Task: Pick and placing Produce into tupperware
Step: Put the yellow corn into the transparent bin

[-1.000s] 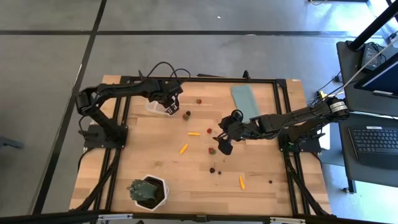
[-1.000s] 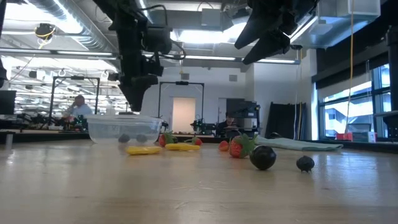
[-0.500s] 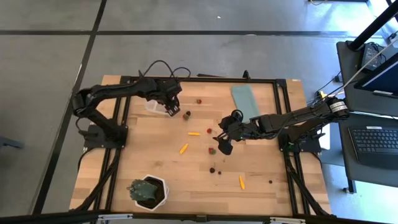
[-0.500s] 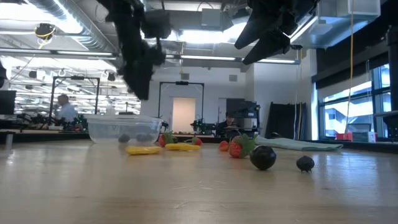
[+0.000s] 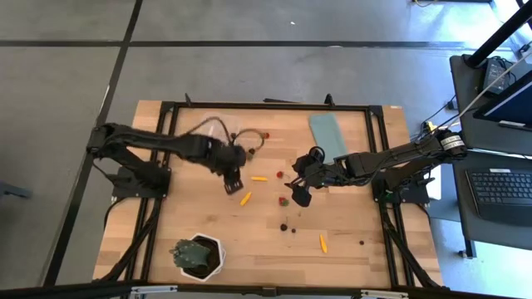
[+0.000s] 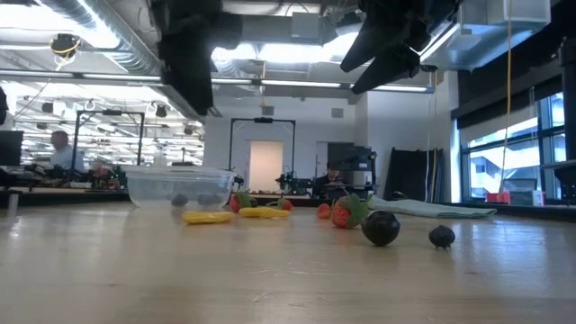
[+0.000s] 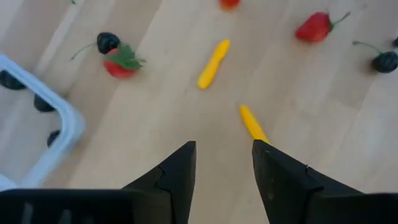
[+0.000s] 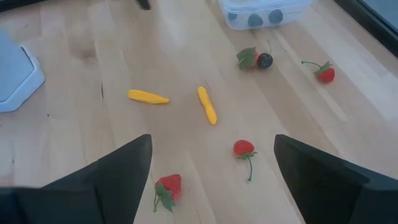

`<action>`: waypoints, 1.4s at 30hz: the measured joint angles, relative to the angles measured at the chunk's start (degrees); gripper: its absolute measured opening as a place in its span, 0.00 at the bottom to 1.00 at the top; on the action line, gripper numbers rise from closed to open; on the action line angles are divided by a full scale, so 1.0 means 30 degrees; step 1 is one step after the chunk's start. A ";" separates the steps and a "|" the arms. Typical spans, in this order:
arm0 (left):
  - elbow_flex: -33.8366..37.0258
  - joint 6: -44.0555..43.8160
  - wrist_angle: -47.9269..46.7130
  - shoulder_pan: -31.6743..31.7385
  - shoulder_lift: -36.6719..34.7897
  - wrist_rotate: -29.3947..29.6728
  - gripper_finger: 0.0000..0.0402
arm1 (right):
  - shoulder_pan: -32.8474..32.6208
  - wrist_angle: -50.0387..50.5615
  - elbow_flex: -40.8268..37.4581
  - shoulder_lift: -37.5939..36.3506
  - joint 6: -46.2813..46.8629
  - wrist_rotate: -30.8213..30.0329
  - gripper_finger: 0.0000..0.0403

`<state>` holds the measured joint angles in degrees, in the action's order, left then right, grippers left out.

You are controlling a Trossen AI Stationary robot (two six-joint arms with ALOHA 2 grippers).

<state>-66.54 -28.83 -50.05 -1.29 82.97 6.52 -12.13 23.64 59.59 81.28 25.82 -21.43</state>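
The clear tupperware (image 5: 200, 132) stands at the far left of the table, with a few dark pieces inside it (image 7: 43, 104). The produce lies loose on the wood: yellow pieces (image 5: 259, 178) (image 5: 245, 198), red ones (image 5: 266, 134) (image 8: 244, 148) and dark ones (image 5: 251, 152). My left gripper (image 7: 224, 146) hangs open above the table, on the near side of the tub. A yellow piece (image 7: 253, 123) lies just past one of its fingertips. Over the table's middle my right gripper (image 8: 212, 143) is wide open above a red piece (image 8: 168, 186).
A flat teal cloth (image 5: 327, 137) lies at the far right. A green plant in a white pot (image 5: 198, 256) stands near the front left edge. More small pieces (image 5: 322, 242) (image 5: 362, 242) lie toward the near right. People show in the room beyond the table.
My left gripper has swung away from above the tupperware toward the table's near edge and its middle, ending over the yellow pieces. The tub and the produce have stayed where they were.
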 joint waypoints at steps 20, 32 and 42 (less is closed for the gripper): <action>-0.0016 -0.4341 0.4845 -0.3729 0.4347 0.1428 0.29 | -0.0033 -0.0085 0.0000 -0.0015 -0.0709 0.0175 0.84; -0.0022 -0.6281 0.4930 -0.3806 0.4498 0.1928 0.47 | -0.0068 0.0788 0.0000 -0.0015 -0.0750 0.0576 0.84; -0.0028 -0.7622 0.4530 -0.3713 0.4614 0.0340 0.51 | -0.0068 0.1480 0.0000 -0.0015 -0.0721 0.0576 0.84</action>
<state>-66.63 -51.69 -36.46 -12.43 96.81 7.54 -12.34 28.08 59.59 81.23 23.66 -19.70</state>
